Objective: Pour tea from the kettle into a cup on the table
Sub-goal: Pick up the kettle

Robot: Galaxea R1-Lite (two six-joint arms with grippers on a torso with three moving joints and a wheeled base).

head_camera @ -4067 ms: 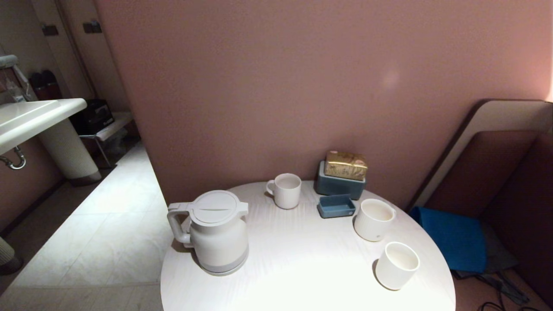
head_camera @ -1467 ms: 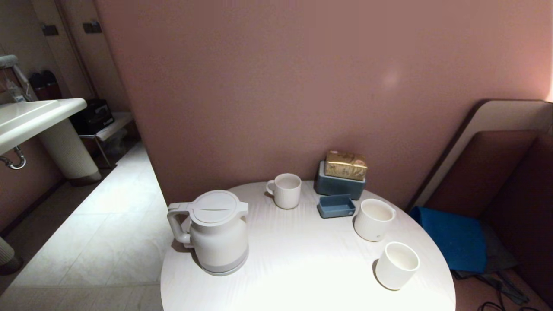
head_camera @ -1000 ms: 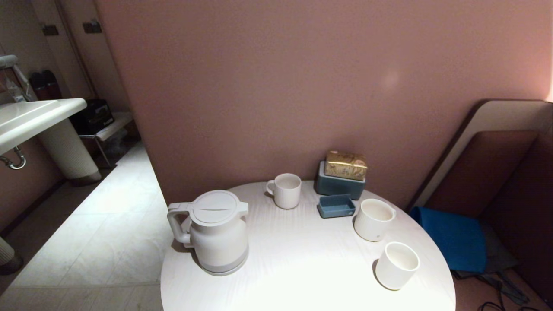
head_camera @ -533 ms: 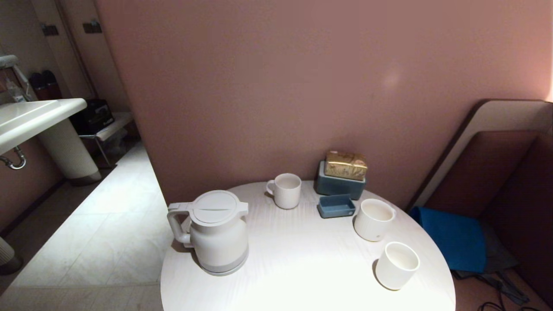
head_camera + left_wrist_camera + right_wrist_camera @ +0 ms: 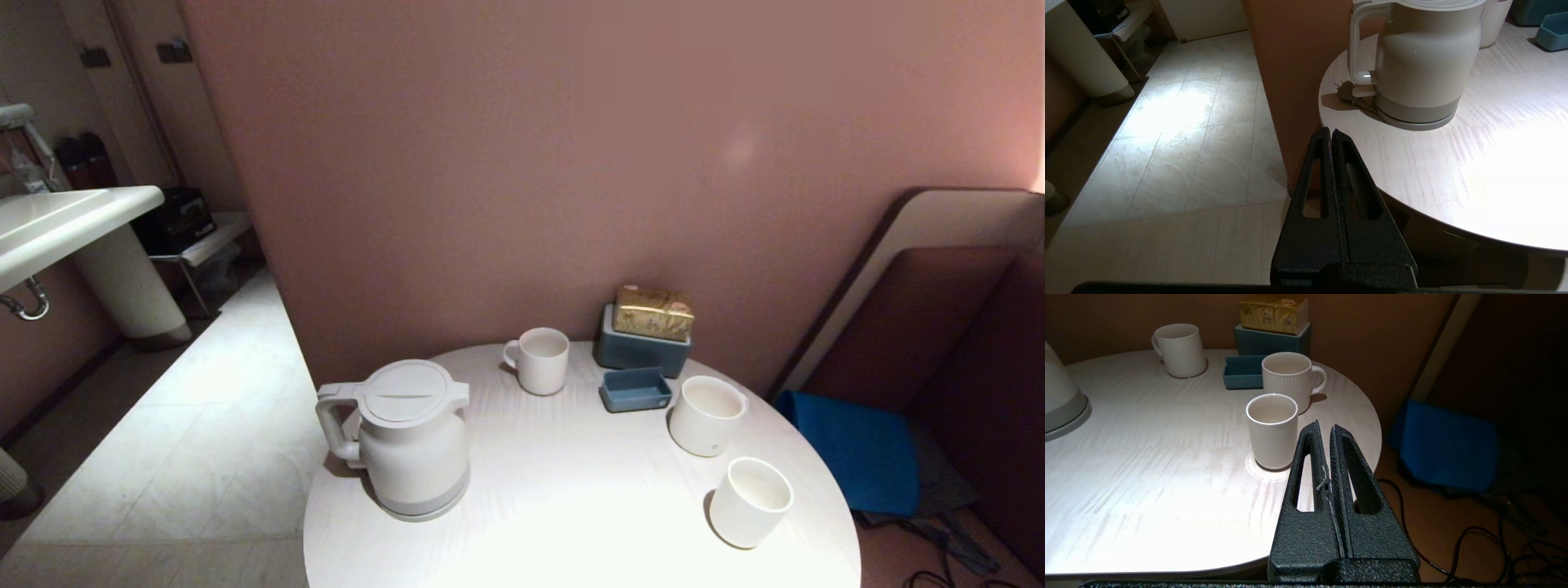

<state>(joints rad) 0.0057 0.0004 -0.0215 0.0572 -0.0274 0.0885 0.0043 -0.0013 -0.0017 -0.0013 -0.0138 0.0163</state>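
The white kettle (image 5: 412, 445) stands lid-closed on the left of the round white table (image 5: 571, 490), its handle pointing left. No tea shows. The cup (image 5: 749, 501), small, white and handle-free, stands near the table's front right edge. Neither arm appears in the head view. In the left wrist view my left gripper (image 5: 1331, 131) is shut and empty, just off the table (image 5: 1453, 163) edge, with the kettle (image 5: 1421, 61) beyond it. My right gripper (image 5: 1325, 425) is shut and empty, high above the table and well short of the cup (image 5: 1272, 435), which looks empty.
A wider ribbed mug (image 5: 706, 414) stands behind the cup, another mug (image 5: 541, 360) at the back. A blue tray (image 5: 635, 389) and a blue box (image 5: 641, 349) with a gold packet sit by the pink wall. A washbasin (image 5: 57, 220) stands far left, a blue cushion (image 5: 857, 449) right.
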